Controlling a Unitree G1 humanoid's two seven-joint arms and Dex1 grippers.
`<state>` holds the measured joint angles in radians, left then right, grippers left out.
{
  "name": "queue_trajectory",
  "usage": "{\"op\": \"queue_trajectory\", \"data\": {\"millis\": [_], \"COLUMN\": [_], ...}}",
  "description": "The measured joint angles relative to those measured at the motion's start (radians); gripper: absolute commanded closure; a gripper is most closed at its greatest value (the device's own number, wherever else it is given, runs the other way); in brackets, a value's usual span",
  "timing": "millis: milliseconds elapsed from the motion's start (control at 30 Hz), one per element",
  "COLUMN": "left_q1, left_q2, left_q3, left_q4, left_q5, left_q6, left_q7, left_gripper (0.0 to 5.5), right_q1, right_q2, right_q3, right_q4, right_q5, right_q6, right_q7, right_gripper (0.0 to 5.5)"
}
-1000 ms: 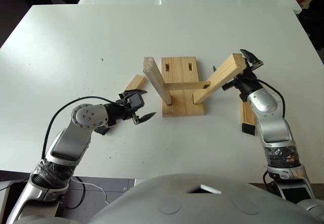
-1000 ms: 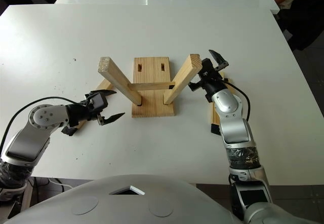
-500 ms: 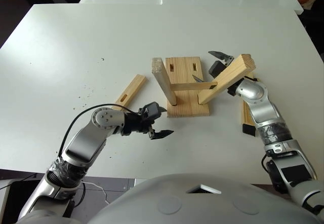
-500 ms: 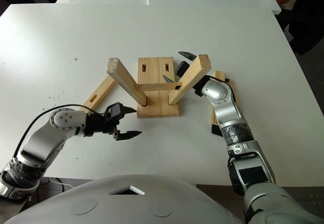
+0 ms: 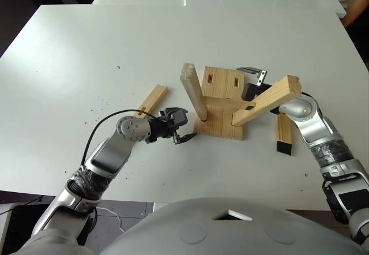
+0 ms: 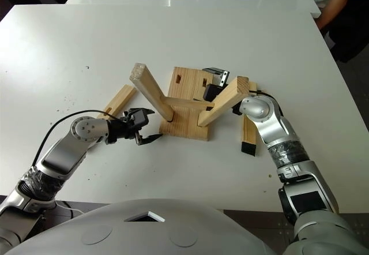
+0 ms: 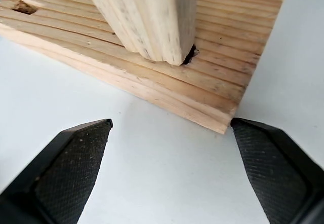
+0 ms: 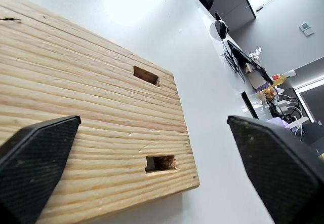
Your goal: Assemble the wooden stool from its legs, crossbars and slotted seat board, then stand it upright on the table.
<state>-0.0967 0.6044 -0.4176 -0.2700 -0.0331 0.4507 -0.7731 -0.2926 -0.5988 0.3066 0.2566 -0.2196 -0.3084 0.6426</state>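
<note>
The left pincer [image 7: 171, 125] is wide apart and holds nothing; its tips are low over the table [image 5: 86, 47], just beside the near left corner of the seat board [image 5: 222, 82]. The right pincer [image 8: 153, 120] is wide apart too, with nothing in it, above the far part of the board where two slots [image 8: 147, 75] show. The board lies flat on the table. A left leg [image 5: 193, 90] and a right leg [image 5: 268, 99] stand tilted in it, joined by a crossbar [image 5: 222, 101]. A loose leg [image 5: 151, 100] lies to the left of the board and a loose piece [image 5: 282, 134] to the right.
</note>
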Motion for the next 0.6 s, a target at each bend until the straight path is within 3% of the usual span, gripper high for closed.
{"op": "queue_trajectory", "data": {"millis": [600], "left_q1": [-0.179], "left_q2": [-0.034], "left_q3": [0.077], "left_q4": [0.329], "left_q5": [0.186], "left_q6": [-0.18], "left_q7": [0.209], "left_gripper": [1.16], "right_q1": [0.044], "right_q2": [0.001], "right_q3": [0.01], "right_q4": [-0.168], "right_q5": [0.031], "right_q6": [0.164], "right_q7": [0.084], "right_gripper": [0.14]}}
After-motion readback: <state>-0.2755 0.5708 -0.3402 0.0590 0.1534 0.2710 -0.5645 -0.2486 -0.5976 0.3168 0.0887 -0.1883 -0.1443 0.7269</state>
